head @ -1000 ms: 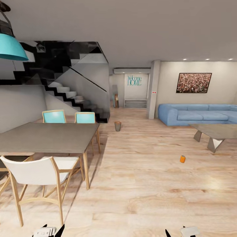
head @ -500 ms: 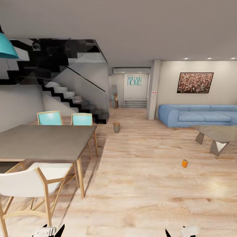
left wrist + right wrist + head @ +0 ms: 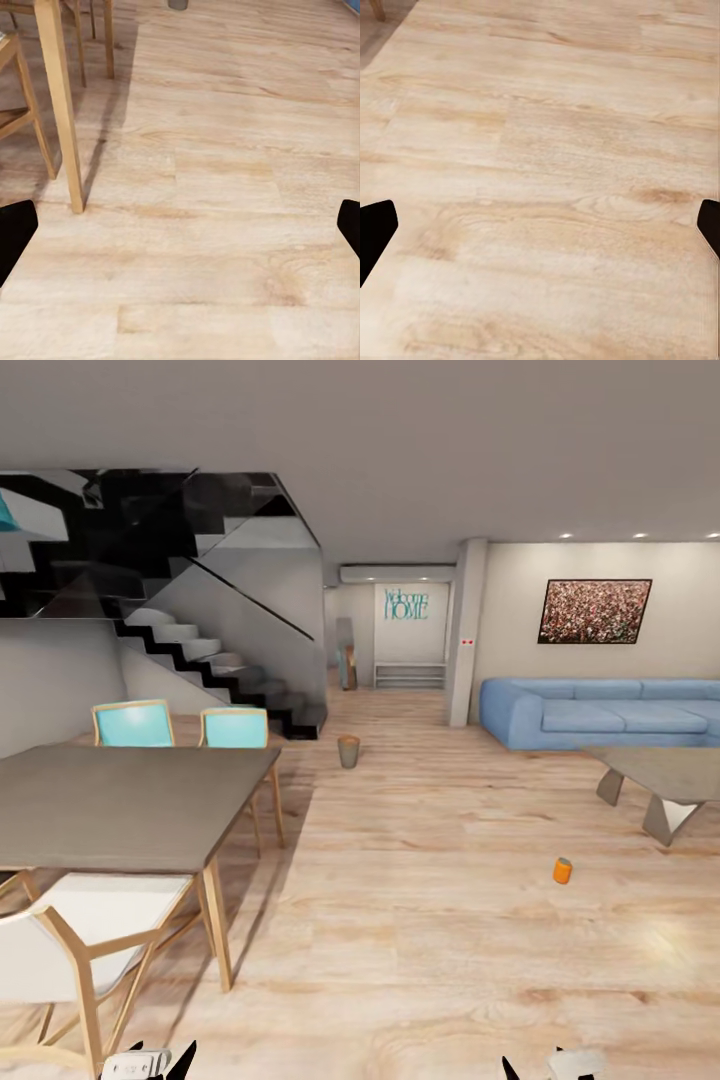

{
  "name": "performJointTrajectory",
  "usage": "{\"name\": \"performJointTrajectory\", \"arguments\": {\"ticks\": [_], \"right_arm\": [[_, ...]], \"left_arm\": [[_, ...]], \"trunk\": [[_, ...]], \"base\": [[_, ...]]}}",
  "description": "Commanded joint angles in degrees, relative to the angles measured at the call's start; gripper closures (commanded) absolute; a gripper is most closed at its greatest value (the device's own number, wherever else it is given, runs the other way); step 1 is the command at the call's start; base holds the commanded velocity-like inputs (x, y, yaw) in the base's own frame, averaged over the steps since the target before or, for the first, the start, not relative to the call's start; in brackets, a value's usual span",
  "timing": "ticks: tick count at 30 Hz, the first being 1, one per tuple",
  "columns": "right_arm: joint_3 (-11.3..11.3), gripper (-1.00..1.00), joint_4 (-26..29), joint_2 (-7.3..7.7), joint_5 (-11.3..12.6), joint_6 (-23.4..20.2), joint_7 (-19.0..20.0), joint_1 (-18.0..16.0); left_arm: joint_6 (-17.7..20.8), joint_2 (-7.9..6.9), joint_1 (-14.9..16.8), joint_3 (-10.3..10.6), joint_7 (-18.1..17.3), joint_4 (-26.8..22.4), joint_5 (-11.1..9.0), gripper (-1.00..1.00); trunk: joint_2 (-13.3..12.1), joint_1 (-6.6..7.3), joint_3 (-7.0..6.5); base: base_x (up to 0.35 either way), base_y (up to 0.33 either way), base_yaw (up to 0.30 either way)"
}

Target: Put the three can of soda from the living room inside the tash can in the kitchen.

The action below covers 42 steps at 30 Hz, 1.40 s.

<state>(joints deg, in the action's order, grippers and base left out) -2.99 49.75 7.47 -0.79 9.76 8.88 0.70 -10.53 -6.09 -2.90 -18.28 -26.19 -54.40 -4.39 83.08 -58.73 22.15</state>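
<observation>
A wide room of pale wood floor (image 3: pixel 420 920) holds a dining table (image 3: pixel 120 800) on the left and a blue sofa (image 3: pixel 600 712) far right. An orange soda can (image 3: pixel 562 871) stands upright on open floor near the low table (image 3: pixel 670 775); the small bin (image 3: pixel 348 751) sits well apart by the stairs. Both the left gripper (image 3: pixel 180 225) and right gripper (image 3: pixel 540 229) hang spread apart and empty, so a clumsy reach could topple the little can and send it rolling.

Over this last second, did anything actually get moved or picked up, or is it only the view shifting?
Only the view shifted: the robot rolled forward, turning slightly right. The small orange soda can stands untouched on the wood floor, the small tapered bin stays near the stairs. Both the left gripper and the right gripper remain open and empty.
</observation>
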Motion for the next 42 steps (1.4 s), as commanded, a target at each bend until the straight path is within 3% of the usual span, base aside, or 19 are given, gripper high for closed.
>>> {"name": "performJointTrajectory", "arguments": {"ticks": [1, 15, 42], "right_arm": [[0.00, -1.00, 0.00, 0.00, 0.00, 0.00, 0.00, 0.00], [0.13, -1.00, -0.57, -0.35, 0.00, 0.01, 0.00, 0.01], [0.18, -1.00, -0.70, -0.44, 0.00, 0.00, -0.34, 0.01]], "left_arm": [[0.00, 0.00, 0.00, 0.00, 0.00, 0.00, 0.00, -1.00], [-0.02, -0.04, 0.00, 0.00, 0.09, 0.00, 0.00, -1.00], [-0.02, -0.01, 0.00, 0.00, 0.07, 0.00, 0.00, -1.00]], "trunk": [[0.00, 0.00, 0.00], [0.00, 0.00, -0.10], [0.00, 0.00, -1.51]], "base": [[0.284, -0.185, 0.000], [0.271, -0.186, 0.027], [0.262, -0.186, 0.186]]}}
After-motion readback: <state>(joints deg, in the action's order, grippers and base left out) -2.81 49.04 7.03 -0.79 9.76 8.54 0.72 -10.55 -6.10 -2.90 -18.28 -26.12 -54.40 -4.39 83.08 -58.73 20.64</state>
